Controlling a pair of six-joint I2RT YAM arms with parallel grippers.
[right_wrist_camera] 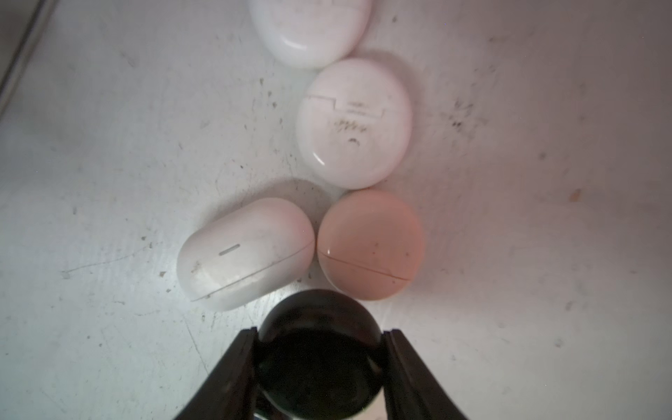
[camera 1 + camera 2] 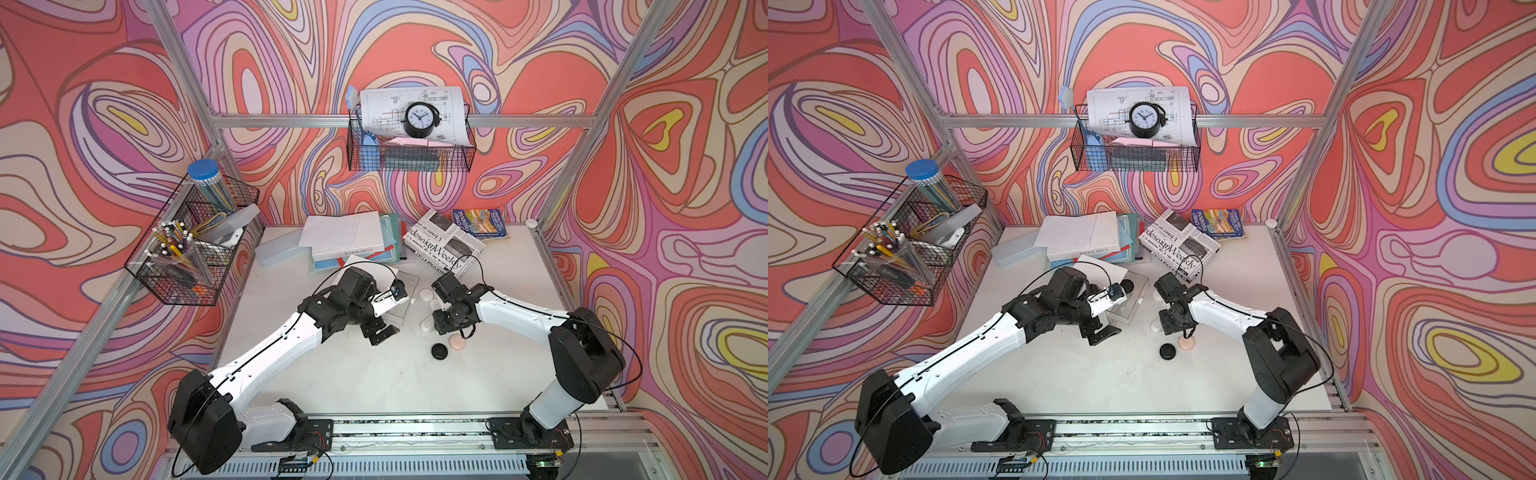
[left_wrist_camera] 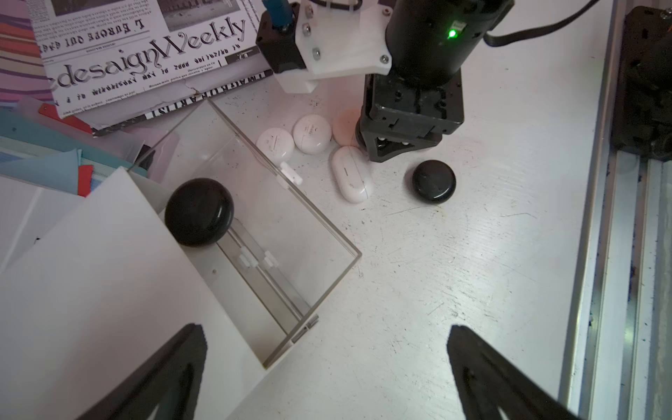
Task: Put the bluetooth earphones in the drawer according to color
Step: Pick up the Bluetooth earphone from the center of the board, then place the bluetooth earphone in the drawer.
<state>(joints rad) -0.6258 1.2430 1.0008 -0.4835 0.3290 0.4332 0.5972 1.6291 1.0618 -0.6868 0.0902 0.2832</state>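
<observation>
Two cases lie nearest the front edge of the counter (image 2: 374,390), right of its middle: the loose black case (image 2: 439,351) and, just beside it, a beige case (image 2: 457,341). Next inward, at mid-counter, the right gripper (image 1: 320,331) points down, its fingers pinching the held black case (image 1: 320,367) on opposite sides. Whether that case is clear of the surface cannot be told. Just beyond lie the second beige case (image 1: 371,243), touching the oval white case (image 1: 245,254), then a round white case (image 1: 354,123) and a third white case (image 1: 312,29).

To the left, the left gripper (image 3: 324,327) hangs with jaws spread wide and empty, beside the front corner of the drawer (image 3: 327,222). The drawer stands pulled out of the cabinet (image 3: 109,291), and the stowed black case (image 3: 199,212) rests at its inner end. Toward the rear edge lie a newspaper (image 2: 442,245) and a stack of papers (image 2: 345,237).

Handling, as judged: the cases look light, rigid and glossy. The rounded shell offers little flat area, so a pinch above or below the widest girth would likely squeeze the case out. The best hold is across the middle, pads square to opposite sides, as here. By colour, the held case probably belongs with the stowed one.
</observation>
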